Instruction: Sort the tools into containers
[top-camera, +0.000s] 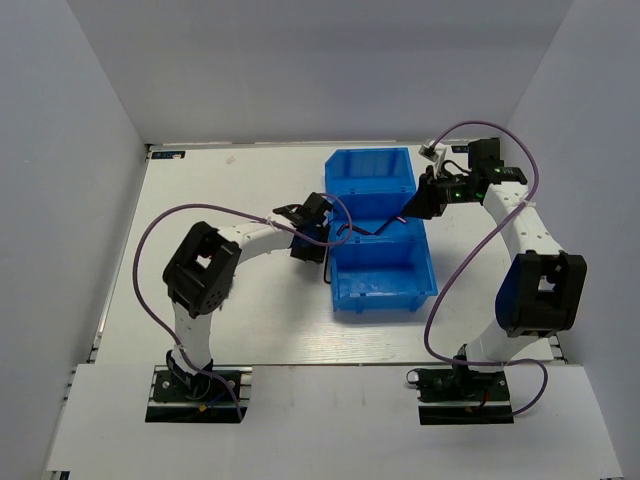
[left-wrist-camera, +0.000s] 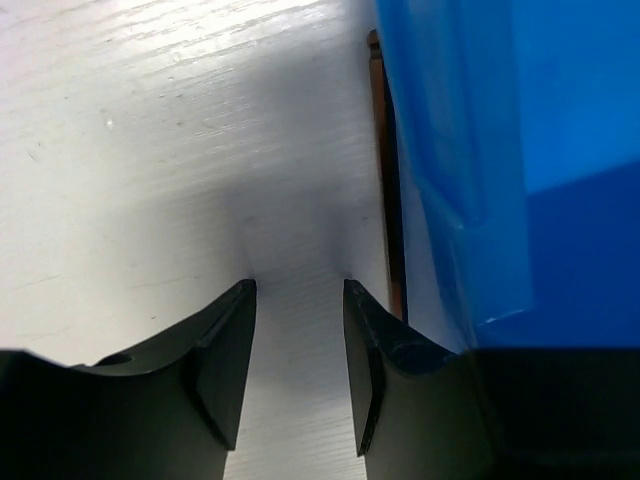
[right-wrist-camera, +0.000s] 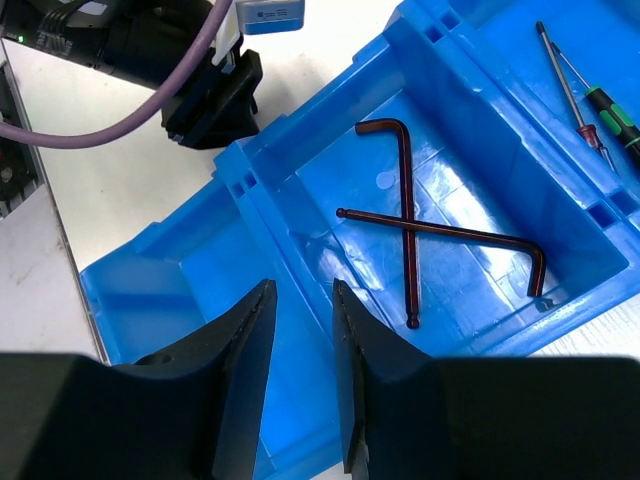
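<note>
Your left gripper (left-wrist-camera: 299, 288), narrowly parted and empty, hovers beside a hex key (left-wrist-camera: 392, 220). The key is partly hidden against the left wall of the bin (left-wrist-camera: 450, 150) and lies lengthwise near-to-far. Your right gripper (right-wrist-camera: 302, 287), also narrow and empty, hangs over two crossed keys (right-wrist-camera: 408, 222) inside the bin.

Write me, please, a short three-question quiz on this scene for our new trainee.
1. True or false: the two dark brown L-shaped hex keys lie crossed in one compartment of the bright blue plastic bin.
2. The left claw is: A) shut on a hex key; B) open and empty; C) out of view.
3. Fill in: the thin brown tool beside the left claw lies on the white ____, outside the bin.
Key: 1 true; 2 B; 3 table.
</note>
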